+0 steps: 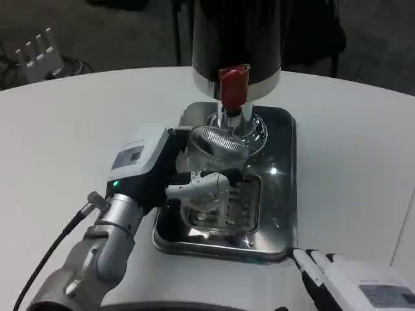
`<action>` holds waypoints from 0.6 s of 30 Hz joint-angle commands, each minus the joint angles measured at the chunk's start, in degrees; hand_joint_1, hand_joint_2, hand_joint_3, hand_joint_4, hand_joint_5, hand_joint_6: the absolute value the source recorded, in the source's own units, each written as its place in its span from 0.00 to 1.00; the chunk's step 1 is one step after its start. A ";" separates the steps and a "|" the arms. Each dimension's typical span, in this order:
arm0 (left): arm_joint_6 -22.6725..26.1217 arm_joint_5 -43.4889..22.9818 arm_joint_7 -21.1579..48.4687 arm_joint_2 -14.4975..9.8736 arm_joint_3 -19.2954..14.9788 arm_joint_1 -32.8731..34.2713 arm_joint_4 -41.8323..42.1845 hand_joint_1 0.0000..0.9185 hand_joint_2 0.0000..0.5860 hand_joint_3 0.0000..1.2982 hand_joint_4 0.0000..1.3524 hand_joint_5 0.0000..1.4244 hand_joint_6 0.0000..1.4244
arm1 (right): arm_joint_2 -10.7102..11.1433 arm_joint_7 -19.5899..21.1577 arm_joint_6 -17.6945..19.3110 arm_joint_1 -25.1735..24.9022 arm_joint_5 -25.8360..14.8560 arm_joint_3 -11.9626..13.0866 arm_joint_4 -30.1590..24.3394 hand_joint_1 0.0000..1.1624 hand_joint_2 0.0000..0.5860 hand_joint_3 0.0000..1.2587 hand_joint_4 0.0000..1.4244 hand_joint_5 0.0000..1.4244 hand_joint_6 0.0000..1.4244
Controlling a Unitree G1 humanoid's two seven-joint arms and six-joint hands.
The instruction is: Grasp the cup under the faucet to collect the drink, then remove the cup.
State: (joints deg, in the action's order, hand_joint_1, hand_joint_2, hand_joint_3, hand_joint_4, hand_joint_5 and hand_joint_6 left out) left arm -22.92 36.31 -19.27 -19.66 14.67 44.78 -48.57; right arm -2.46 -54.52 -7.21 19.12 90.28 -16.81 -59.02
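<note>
Nearest to me, at the bottom right edge, I see my right hand: a white back with pale fingers pointing up and left toward the tray's near corner. It touches nothing I can see, and its fingers stand wide open, though part of it is cut off.

On the left, my silver forearm runs up to the left hand, whose white and black fingers wrap the cup from the left side, one finger crossing its near wall.

The cup is clear ribbed plastic, round, held tilted with its open mouth facing up and away toward the faucet. It sits over the slotted grate of the shiny steel tray, a rounded rectangle.

Just beyond, the chrome faucet with its red handle hangs above the cup's far rim, under the dark round dispenser. All rests on a smooth white table.
</note>
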 commanded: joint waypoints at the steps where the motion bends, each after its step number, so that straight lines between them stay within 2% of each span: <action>1: -0.27 -0.63 0.86 -0.03 0.99 0.88 -1.30 0.39 0.34 0.57 0.60 0.74 0.92 | -4.02 -0.43 0.10 1.10 -0.39 -0.33 -0.98 0.08 0.84 0.01 0.00 0.00 0.00; 4: -0.67 -1.08 1.55 -0.18 1.15 0.91 -1.15 0.35 0.32 0.50 0.53 0.69 0.88 | -4.05 -0.89 0.04 0.79 -0.50 -0.20 -0.98 0.08 0.84 0.01 0.00 0.00 0.00; 7: -0.71 -1.47 2.09 -0.46 1.27 0.75 -1.01 0.32 0.30 0.44 0.43 0.59 0.78 | -3.99 -1.12 0.15 0.63 -0.54 -0.25 -0.98 0.08 0.84 0.01 0.00 0.00 0.00; 12: -0.78 -2.37 3.17 -1.32 1.45 0.50 -0.88 0.26 0.26 0.35 0.29 0.38 0.54 | -3.93 -1.62 0.30 0.44 -0.57 -0.43 -0.98 0.08 0.84 0.02 0.00 0.00 0.00; 18: -1.12 -2.92 3.75 -1.84 1.40 0.25 -0.13 0.21 0.24 0.32 0.21 0.28 0.39 | -4.06 -1.66 0.21 0.57 -0.65 -0.50 -0.98 0.08 0.84 0.02 0.00 0.00 0.00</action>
State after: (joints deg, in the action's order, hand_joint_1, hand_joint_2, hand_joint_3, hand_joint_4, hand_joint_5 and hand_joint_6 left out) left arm -23.30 34.14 -16.07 -20.53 16.25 45.35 -49.15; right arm -2.47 -55.76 -7.18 19.04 89.66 -16.76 -59.02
